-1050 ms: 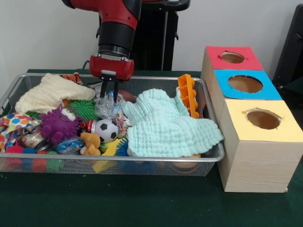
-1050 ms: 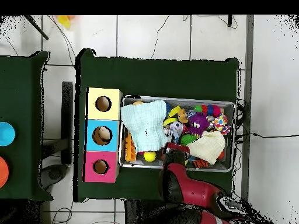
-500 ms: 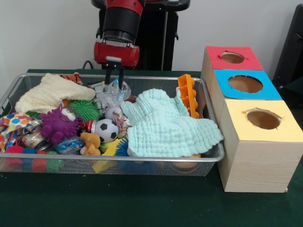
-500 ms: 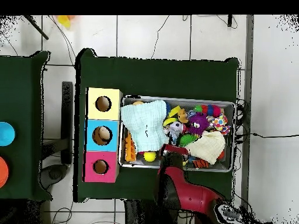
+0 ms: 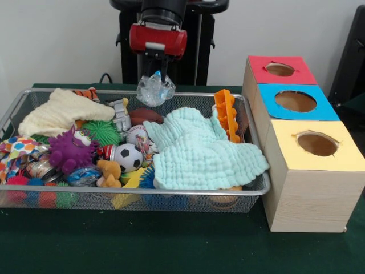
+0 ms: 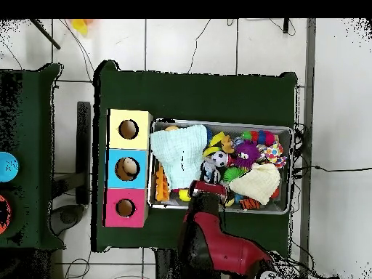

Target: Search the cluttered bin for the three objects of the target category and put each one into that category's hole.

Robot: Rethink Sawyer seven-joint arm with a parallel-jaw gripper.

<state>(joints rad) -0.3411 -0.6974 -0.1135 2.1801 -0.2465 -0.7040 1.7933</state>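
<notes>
My gripper (image 5: 158,73) hangs above the wire bin's (image 5: 34,94) far rim, shut on a crinkled clear plastic wrapper (image 5: 155,89) that dangles free of the clutter. In the overhead view the red gripper head (image 6: 206,190) covers the bin's near edge and the wrapper shows just beyond the head. To the right in the front view stand three boxes with round holes: red (image 5: 280,69), blue (image 5: 295,101) and yellow (image 5: 317,144). In the bin lie a soccer ball (image 5: 129,157), a baseball (image 5: 136,135), a brown football (image 5: 146,116) and a purple spiky toy (image 5: 69,150).
A light-green cloth (image 5: 202,151) covers the bin's right half, with an orange toy (image 5: 227,114) standing at its far side. A cream cloth (image 5: 60,111) lies at the bin's far left. The black pedestal (image 5: 188,40) rises behind the gripper.
The gripper has lifted out of the bin with the clear wrapper and shifted right toward the boxes. The baseball and football beneath it now show.
</notes>
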